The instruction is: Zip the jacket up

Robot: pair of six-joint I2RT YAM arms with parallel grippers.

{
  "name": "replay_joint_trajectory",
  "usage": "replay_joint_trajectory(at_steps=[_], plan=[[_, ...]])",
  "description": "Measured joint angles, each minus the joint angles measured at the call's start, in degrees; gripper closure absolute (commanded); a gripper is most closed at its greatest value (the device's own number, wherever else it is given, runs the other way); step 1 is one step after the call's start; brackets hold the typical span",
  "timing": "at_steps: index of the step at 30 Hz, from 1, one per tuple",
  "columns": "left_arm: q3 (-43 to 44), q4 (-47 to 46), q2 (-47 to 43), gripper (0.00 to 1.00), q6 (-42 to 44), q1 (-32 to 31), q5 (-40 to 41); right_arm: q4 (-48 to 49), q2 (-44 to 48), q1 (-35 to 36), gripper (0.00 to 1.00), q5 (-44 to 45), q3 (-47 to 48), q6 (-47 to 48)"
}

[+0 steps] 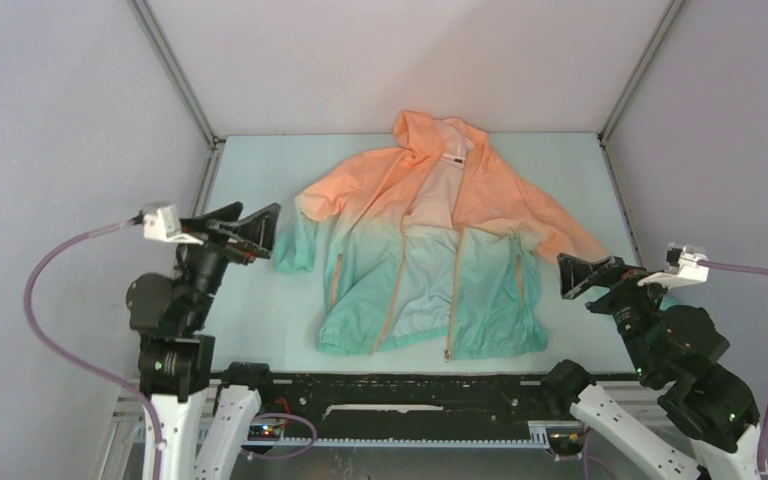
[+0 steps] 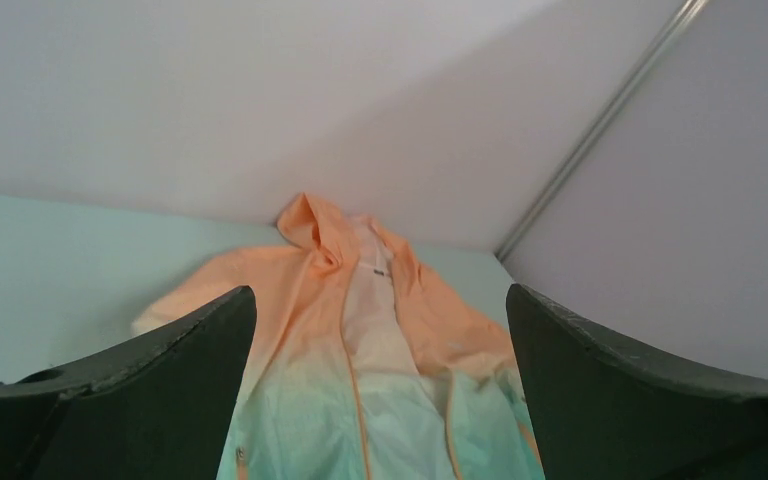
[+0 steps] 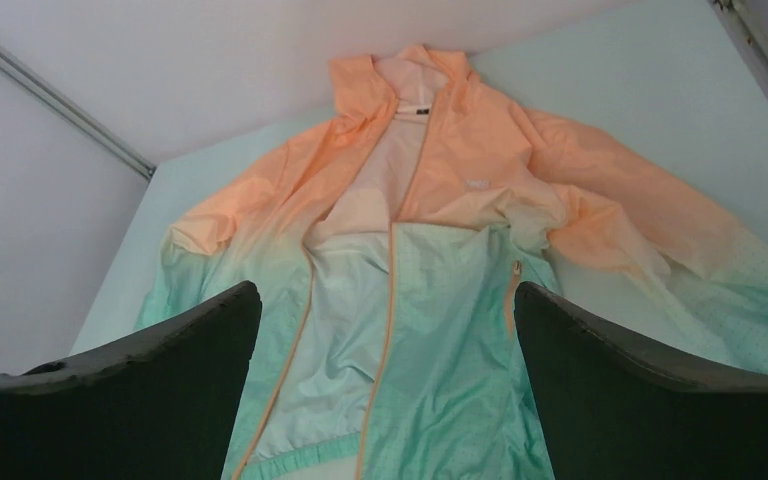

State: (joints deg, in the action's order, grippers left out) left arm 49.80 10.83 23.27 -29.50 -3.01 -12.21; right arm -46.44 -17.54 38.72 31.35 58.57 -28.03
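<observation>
From above, one jacket (image 1: 430, 250) lies flat and unzipped mid-table (image 1: 260, 310), between my left pincer (image 1: 250, 232) and right pincer (image 1: 590, 275), touching neither. My left wrist view shows the jaws spread wide, empty, with the hood beyond. My right wrist view, also wide and empty, shows a pocket zipper (image 3: 513, 295).

Pale mint table (image 1: 260, 320); unzipped jacket (image 1: 430, 270) spread flat on it.

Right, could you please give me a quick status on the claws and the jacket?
Left claw open, empty, raised. Right claw likewise. Jacket flat on table, front unzipped. Nothing in the way.
</observation>
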Motion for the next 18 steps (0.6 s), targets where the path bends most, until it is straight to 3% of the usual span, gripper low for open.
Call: replay_joint_trajectory(at_steps=[8,13,18], plan=[[0.0,0.35,14.4,0.02,-1.77,-2.93,-9.14,-2.99,-2.36,0.0,0.0,-1.88,-3.82,-6.23],[0.07,0.85,22.88,0.02,-2.36,-10.47,-10.58,-1.53,-3.96,0.0,0.0,-8.87,-11.1,-10.25],[3.69,7.74,34.1,0.02,2.01,-19.1,-9.42,1.22,-11.63,0.0,0.05,-18.45,-18.05,-12.5]])
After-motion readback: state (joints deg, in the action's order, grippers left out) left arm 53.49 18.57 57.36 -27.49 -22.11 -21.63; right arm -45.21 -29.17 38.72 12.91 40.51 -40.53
